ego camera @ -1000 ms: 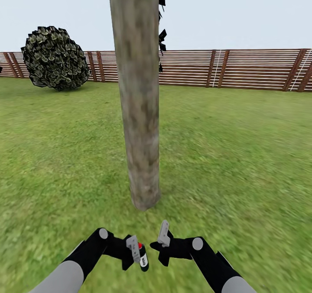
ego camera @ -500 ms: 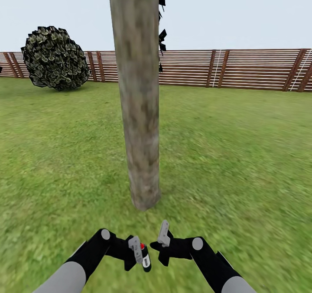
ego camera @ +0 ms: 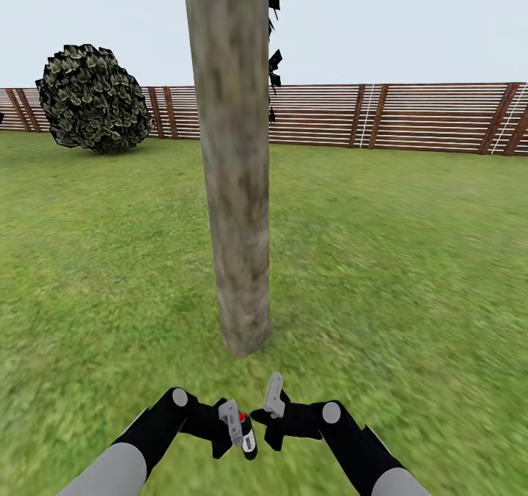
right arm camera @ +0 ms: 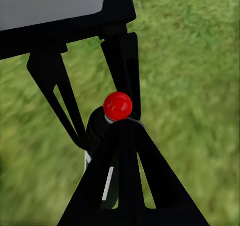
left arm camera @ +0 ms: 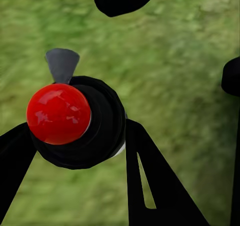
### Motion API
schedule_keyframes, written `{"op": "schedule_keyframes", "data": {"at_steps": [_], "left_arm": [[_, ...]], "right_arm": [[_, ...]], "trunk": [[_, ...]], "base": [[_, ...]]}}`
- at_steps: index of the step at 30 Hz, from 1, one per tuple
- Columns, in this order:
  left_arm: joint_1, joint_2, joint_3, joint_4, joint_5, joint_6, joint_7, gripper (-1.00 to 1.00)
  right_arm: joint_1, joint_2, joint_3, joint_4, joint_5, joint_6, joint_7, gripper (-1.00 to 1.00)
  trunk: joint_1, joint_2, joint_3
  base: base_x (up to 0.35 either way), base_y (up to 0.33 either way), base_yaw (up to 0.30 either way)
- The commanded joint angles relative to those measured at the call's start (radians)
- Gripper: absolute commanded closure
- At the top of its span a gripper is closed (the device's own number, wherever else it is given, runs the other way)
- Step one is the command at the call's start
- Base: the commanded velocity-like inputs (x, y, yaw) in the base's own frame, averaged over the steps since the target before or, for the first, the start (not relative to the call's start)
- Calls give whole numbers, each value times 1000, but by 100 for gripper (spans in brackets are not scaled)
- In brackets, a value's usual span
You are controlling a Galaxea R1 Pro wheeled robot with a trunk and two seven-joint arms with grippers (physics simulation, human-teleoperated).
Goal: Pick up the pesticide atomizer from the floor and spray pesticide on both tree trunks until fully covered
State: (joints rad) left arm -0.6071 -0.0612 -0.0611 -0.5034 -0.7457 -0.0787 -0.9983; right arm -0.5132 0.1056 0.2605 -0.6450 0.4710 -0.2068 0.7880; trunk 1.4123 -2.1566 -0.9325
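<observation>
Left pincer (ego camera: 236, 424) clamped on the pesticide atomizer (ego camera: 247, 437), low above the lawn (ego camera: 411, 261), just short of the tree trunk (ego camera: 235, 188). Red cap (left arm camera: 58, 114) uppermost, fingers (left arm camera: 150, 186) either side of the dark body. Right pincer (ego camera: 270, 406) close alongside, spread hard to judge, seemingly near together. Trunk top cut off; fence (ego camera: 411, 118) and bush (ego camera: 92, 100) behind.
</observation>
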Motion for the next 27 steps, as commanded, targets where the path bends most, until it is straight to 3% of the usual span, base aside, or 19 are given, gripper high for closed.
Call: {"op": "schedule_keyframes", "data": {"at_steps": [1, 7, 11, 13, 27], "left_arm": [[0, 0, 1, -1, -8, -9, -3, 100], [0, 3, -6, 0, -8, -15, -11, 100], [-1, 7, -79, 3, -6, -17, -11, 100], [-1, 7, -90, 4, -6, -18, -11, 100], [-3, 8, -92, -6, 3, -19, -11, 100]], "right_arm": [[0, 0, -1, -1, 11, -6, 0, 100], [0, 0, -1, 0, 11, -6, 0, 100], [0, 0, -1, 1, 11, -6, 0, 100], [0, 0, -1, 1, 11, -6, 0, 100], [-1, -1, -1, 1, 11, -6, 0, 100]], "trunk": [[0, 0, -1], [0, 0, -1], [0, 0, -1], [0, 0, -1], [0, 0, -1]], "base": [[0, 0, 0], [0, 0, 0], [0, 0, 0], [0, 0, 0], [0, 0, 0]]}}
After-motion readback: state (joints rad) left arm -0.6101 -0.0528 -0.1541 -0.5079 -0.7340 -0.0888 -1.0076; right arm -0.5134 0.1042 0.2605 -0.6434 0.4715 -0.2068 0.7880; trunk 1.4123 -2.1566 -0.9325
